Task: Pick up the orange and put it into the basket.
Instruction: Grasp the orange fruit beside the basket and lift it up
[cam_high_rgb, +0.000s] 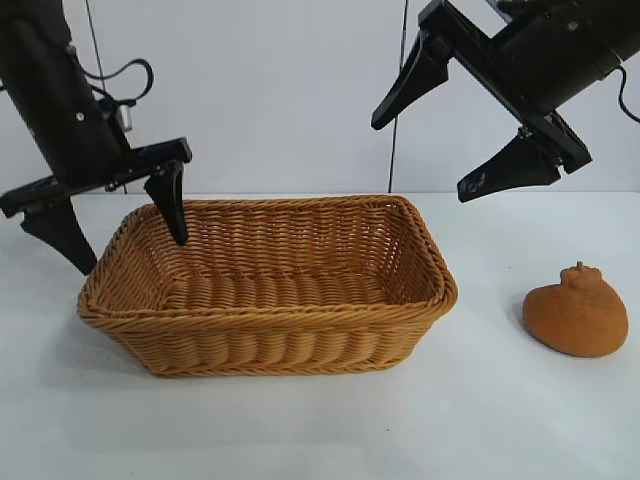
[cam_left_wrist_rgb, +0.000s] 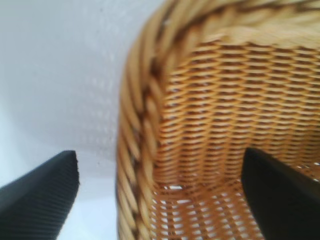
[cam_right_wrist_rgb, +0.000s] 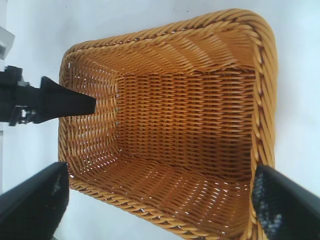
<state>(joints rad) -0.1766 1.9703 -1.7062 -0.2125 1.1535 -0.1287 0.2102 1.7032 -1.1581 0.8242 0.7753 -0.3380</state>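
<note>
Sitting on table (cam_high_rgb: 300, 430): one orange (cam_high_rgb: 576, 312), one empty basket (cam_high_rgb: 270, 345), well apart.

Woven wicker, rough fruit skin, matt black plastic, smooth white tabletop.

The tan-golden rectangular wicker basket (cam_high_rgb: 300, 335) is tightly woven cane with a light sheen and a thick braided rim. The dull-orange lumpy fruit (cam_high_rgb: 577, 312) has a rough, matt, grainy skin. The black fingers (cam_left_wrist_rgb: 42, 200) of the left hand look like matt plastic with fine ribbing. The white tabletop (cam_high_rgb: 480, 420) is smooth and faintly glossy.
</note>
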